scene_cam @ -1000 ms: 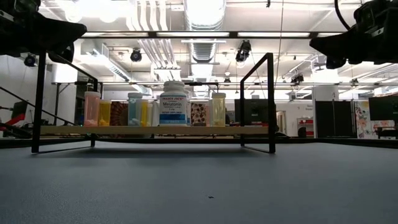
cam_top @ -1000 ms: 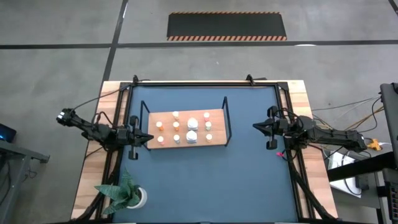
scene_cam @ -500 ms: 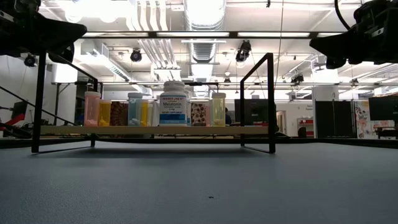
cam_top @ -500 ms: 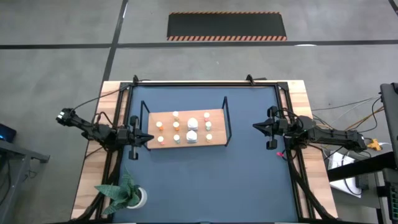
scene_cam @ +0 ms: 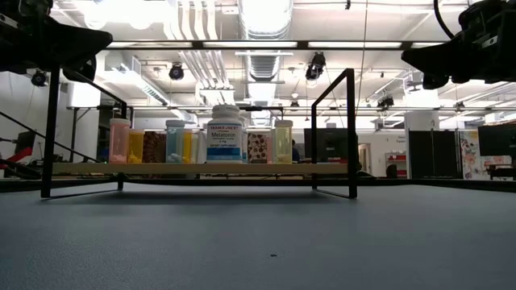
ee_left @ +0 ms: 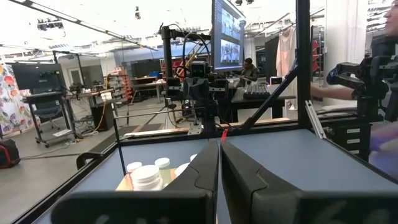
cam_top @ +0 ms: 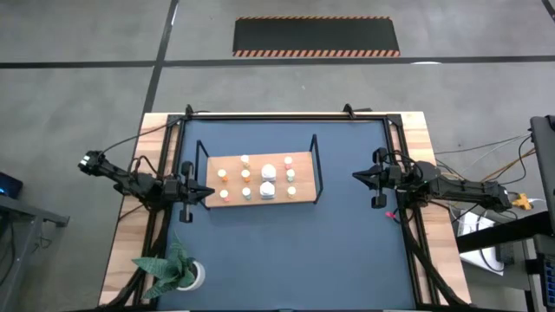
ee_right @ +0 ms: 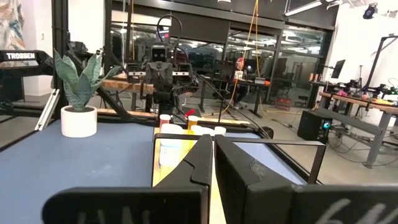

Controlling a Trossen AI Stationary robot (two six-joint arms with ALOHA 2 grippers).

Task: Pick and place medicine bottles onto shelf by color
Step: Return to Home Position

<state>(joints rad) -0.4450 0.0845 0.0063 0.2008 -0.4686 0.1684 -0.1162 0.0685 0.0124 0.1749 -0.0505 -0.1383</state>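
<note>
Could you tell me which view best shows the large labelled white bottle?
The low view: the bottle turns its printed label to it. The high view shows only its cap; wrist views leave it unclear.

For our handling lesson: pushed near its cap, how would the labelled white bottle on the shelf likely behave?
Taller than wide, the labelled white bottle probably tips before sliding. Being round, it may then roll; the shelf shows no front lip.
</note>
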